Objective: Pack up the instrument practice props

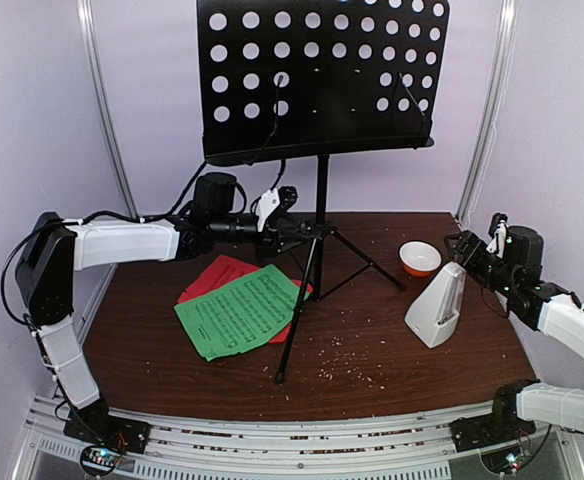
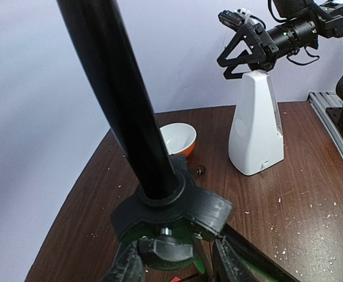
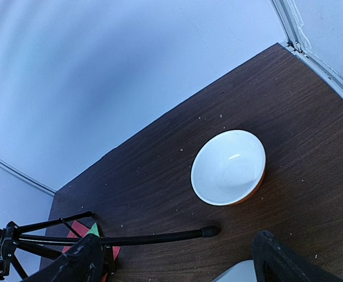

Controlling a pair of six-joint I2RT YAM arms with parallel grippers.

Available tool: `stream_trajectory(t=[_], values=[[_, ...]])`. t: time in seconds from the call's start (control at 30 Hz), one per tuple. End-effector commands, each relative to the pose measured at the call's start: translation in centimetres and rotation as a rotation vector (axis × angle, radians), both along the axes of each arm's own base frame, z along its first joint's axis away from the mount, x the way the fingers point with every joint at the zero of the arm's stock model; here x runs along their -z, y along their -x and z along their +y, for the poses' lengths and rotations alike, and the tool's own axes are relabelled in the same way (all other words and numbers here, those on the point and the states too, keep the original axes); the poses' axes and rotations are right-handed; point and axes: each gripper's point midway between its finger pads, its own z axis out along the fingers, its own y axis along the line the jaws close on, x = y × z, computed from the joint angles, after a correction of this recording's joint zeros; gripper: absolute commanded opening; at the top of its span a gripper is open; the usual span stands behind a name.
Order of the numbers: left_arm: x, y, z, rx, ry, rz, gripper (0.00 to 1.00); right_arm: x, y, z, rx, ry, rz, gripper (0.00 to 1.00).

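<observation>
- The left claw [image 2: 177, 261] is part-closed, with one finger on either side of the tripod hub of the music stand [image 2: 121, 106]. The pole rises from between the fingers. I cannot tell whether the pads actually bite on the hub.
- The stand is top-heavy, with its wide perforated desk high above this claw. If the hold at the hub is loose, a pull could let the stand twist or tip over.
- The green sheet [image 1: 240, 310] and the red sheet [image 1: 212, 278] lie on the table below this claw, and a tripod leg crosses over them. Dragging the stand instead of lifting it could crumple them or sweep them aside.
- The right claw [image 1: 465, 247] is spread wide and holds nothing. It hovers at the top of the metronome [image 1: 435, 305], which stands upright just beneath its fingers.
- The metronome's sides are smooth and tapered. A squeeze placed too high could slip off upward or knock it over.
- The bowl [image 3: 228, 167] sits near, ahead of this claw, with a tripod foot in between. A toppled metronome could strike either one.
</observation>
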Motion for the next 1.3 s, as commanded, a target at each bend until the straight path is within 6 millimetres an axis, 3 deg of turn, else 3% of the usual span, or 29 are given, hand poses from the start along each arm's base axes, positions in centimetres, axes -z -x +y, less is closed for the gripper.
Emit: stream_trajectory(t=[0.0, 0.27, 0.5, 0.63, 0.87, 0.97, 1.1, 1.27], values=[[-1.4, -0.7, -0.3, -0.003, 0.040, -0.035, 0.40, -0.4, -0.1, -0.1, -0.003, 0.009, -0.010, 0.90], [-1.8, -0.3, -0.6, 0.020, 0.089, -0.006, 0.38, -0.2, -0.2, -0.1, -0.003, 0.006, -0.006, 0.90], [-0.8, -0.4, -0.4, -0.022, 0.096, 0.122, 0.24, -0.1, -0.1, -0.1, -0.004, 0.006, -0.004, 0.90], [-1.1, 0.1, -0.2, -0.033, 0.148, 0.265, 0.18, 0.0, -0.1, -0.1, -0.003, 0.002, -0.005, 0.90], [-1.8, 1.3, 0.1, -0.011, 0.271, 0.713, 0.12, -0.1, 0.0, 0.0, -0.008, -0.004, -0.008, 0.90], [-3.6, 2.6, 0.4, 0.093, 0.379, 0.866, 0.12, -0.5, 0.0, 0.1, -0.011, -0.012, -0.018, 0.90], [-4.0, 2.6, 0.6, 0.072, 0.379, 0.880, 0.24, -1.6, 0.2, 0.4, -0.026, -0.023, -0.039, 0.90], [-3.8, 1.1, 1.5, -0.081, 0.321, 0.757, 0.62, -4.9, 0.6, 1.7, -0.107, -0.028, -0.131, 0.91]])
